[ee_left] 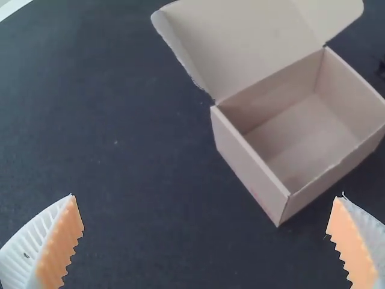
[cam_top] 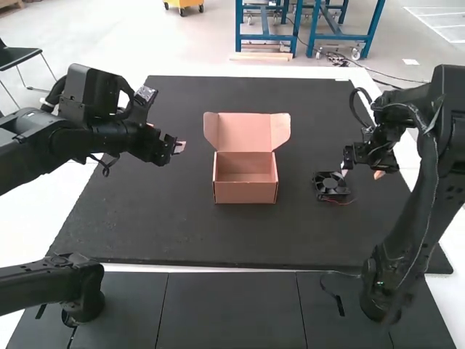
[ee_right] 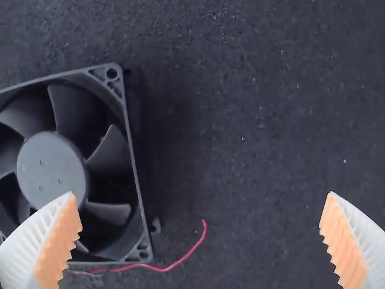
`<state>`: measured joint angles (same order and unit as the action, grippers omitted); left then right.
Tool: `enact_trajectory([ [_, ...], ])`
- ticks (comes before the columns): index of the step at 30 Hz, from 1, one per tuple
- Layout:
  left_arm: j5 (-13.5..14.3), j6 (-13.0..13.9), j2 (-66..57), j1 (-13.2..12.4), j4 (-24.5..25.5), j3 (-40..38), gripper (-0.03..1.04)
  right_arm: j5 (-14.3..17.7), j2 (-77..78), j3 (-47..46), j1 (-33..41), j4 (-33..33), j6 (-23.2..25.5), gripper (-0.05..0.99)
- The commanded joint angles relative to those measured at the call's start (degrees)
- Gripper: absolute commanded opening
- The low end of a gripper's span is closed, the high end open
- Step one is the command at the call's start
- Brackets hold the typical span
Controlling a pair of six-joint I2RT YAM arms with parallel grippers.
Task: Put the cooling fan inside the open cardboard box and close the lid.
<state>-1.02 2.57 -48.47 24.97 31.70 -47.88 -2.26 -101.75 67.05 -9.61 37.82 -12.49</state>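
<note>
The open cardboard box (cam_top: 245, 177) stands mid-mat with its lid (cam_top: 245, 131) tipped up at the back; the inside (ee_left: 301, 141) is bare. A black cooling fan (cam_top: 333, 185) lies flat on the mat just right of the box, trailing a thin red wire (ee_right: 175, 260). My right gripper (cam_top: 362, 171) hovers open over the fan's right edge, and the fan (ee_right: 66, 168) sits under one of its fingers (ee_right: 53, 241). My left gripper (cam_top: 176, 147) hangs open above the mat to the left of the box, well apart from it, with nothing between its fingers (ee_left: 57, 247).
A black mat (cam_top: 145, 218) covers most of the table, with white table edge (cam_top: 29, 211) around it. There is bare mat in front of the box and on both sides.
</note>
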Motion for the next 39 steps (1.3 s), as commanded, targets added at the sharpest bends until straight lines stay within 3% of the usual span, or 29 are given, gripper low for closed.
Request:
enact_trajectory([
  [1,0.3,0.6,0.4,-0.5,-0.2,-2.5,0.96,0.5,-2.0,3.4,0.1,1.2,-0.5,0.90],
  [9,0.1,0.7,0.4,-0.4,-0.4,-2.9,0.96,0.6,-6.2,6.3,0.4,6.6,-1.7,0.90],
  [39,0.1,0.4,0.4,-0.5,-0.2,-4.5,0.96,2.6,-13.5,10.3,0.5,6.6,-1.2,0.90],
])
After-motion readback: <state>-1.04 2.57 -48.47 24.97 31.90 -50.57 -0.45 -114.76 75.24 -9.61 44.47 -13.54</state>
